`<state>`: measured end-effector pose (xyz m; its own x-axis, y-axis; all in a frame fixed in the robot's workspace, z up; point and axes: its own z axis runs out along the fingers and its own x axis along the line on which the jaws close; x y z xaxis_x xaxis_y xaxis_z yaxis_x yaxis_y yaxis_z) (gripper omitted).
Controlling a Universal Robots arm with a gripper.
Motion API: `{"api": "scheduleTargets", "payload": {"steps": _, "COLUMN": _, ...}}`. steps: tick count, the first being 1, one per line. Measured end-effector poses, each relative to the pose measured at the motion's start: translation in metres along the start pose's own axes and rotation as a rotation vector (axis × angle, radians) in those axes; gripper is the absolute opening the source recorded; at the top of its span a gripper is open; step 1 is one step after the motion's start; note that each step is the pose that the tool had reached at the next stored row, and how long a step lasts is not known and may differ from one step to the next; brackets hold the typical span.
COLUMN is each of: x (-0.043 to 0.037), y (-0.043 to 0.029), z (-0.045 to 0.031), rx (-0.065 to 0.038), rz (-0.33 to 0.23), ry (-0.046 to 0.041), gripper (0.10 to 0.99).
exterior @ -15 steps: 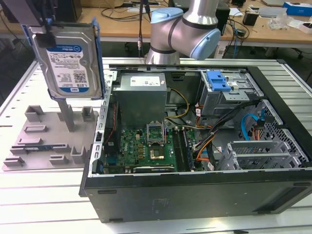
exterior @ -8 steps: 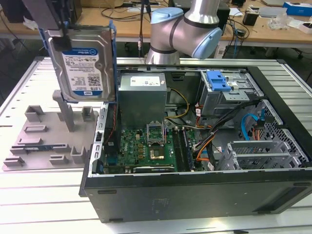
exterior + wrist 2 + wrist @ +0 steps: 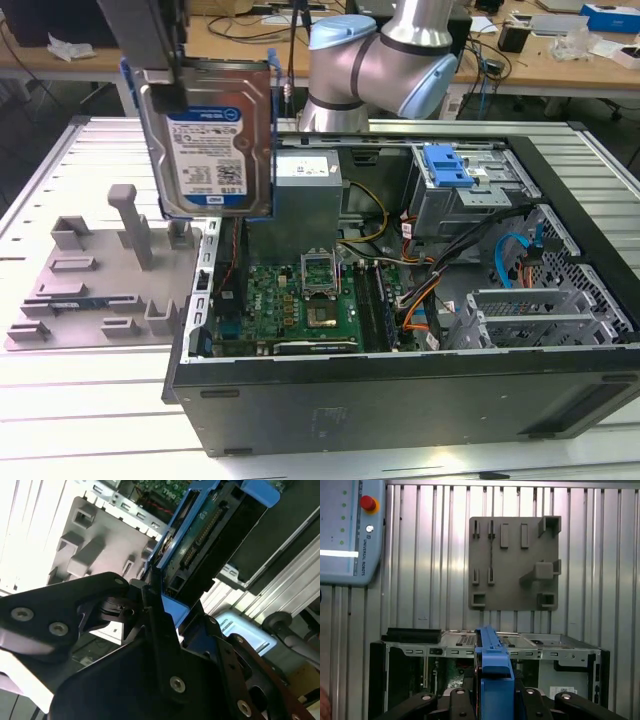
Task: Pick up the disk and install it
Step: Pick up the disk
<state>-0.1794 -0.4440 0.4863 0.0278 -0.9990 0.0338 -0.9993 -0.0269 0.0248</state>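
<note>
Clamped on the disk (image 3: 210,140), the claw (image 3: 168,82) is about half open, its jaws parted only by the disk's thickness. In the exterior view it comes down from the top of the picture, and one dark finger lies over the upper corner of the label face. In the second wrist view the black fingers (image 3: 155,625) pinch the blue frame from both sides at one end of the disk, and the connector end points towards the claw. In the first wrist view the disk (image 3: 492,660) is seen edge-on as a narrow blue strip, with a finger (image 3: 457,700) close against each side.

The disk hangs upright in the air, its label facing the exterior camera and its blue frame running down both long edges. It touches nothing but the claw. It hangs above the case (image 3: 400,390) wall on the exterior view's left, next to the tray (image 3: 90,290). In the first wrist view the blue edge lies across that wall, with the tray (image 3: 515,565) beyond it on the table (image 3: 430,555).

The case lies open on the slatted table, showing the green board (image 3: 300,300). A grey box (image 3: 305,175) stands at the back of the case, behind the disk's lower edge as the exterior view sees it. A bare blue bracket (image 3: 445,165) sits on the drive cage towards the exterior view's right. The arm (image 3: 380,60) bends over the back of the case. A pendant (image 3: 350,535) with a red button lies on the table beside the case.
</note>
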Motion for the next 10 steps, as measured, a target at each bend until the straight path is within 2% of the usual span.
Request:
{"api": "scheduleTargets", "payload": {"steps": 5, "x": 0.0072, "y": -0.0151, "z": -0.0001, "rx": 0.0, "rz": 0.0, "ry": 0.0017, "gripper": 0.369}}
{"api": "scheduleTargets", "payload": {"steps": 10, "x": 0.0179, "y": -0.0312, "z": -0.0002, "rx": 0.0, "rz": 0.0, "ry": 0.0025, "gripper": 0.369}}
